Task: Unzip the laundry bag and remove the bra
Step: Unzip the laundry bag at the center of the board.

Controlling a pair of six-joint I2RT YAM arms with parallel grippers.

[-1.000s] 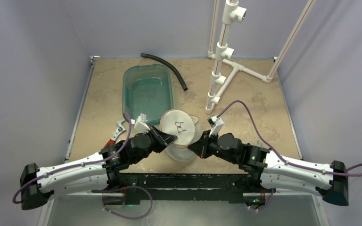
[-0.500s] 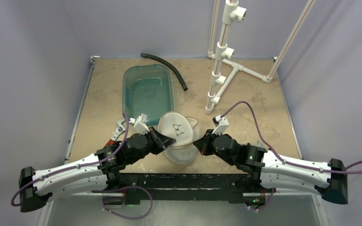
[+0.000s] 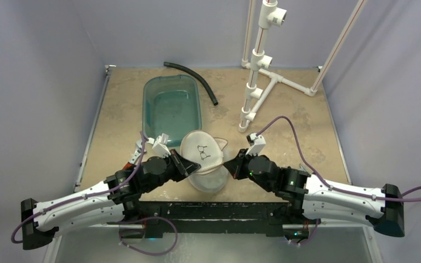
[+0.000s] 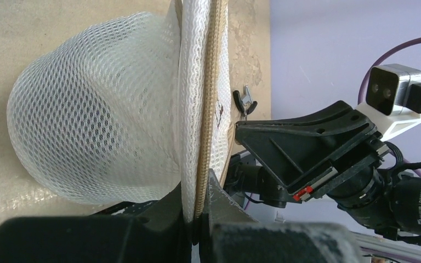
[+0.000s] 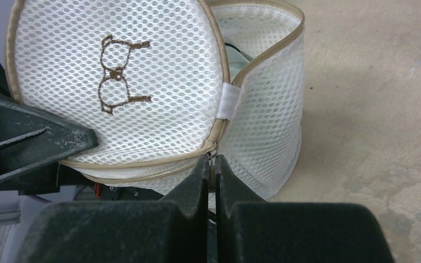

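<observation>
The laundry bag (image 3: 203, 164), a white mesh drum with a tan zip, is held up between both arms near the table's front middle. Its round top (image 5: 115, 82) carries a brown bra outline and stands partly unzipped, gaping at the far side. My left gripper (image 4: 203, 189) is shut on the zip seam of the bag's rim (image 4: 200, 137), to the left of the bag (image 3: 189, 163). My right gripper (image 5: 212, 164) is shut on the zip pull (image 5: 212, 176) at the bag's near right side. The bra is hidden inside the mesh.
A teal plastic tub (image 3: 171, 107) lies just behind the bag. A black hose (image 3: 194, 79) curves beyond it. A white pipe stand (image 3: 257, 82) rises at the back right. An adjustable wrench lies by the table's left edge.
The left gripper and the bag have shifted a little to the left. The right gripper has drawn the zip pull further round, and the top now tilts more to the left.
</observation>
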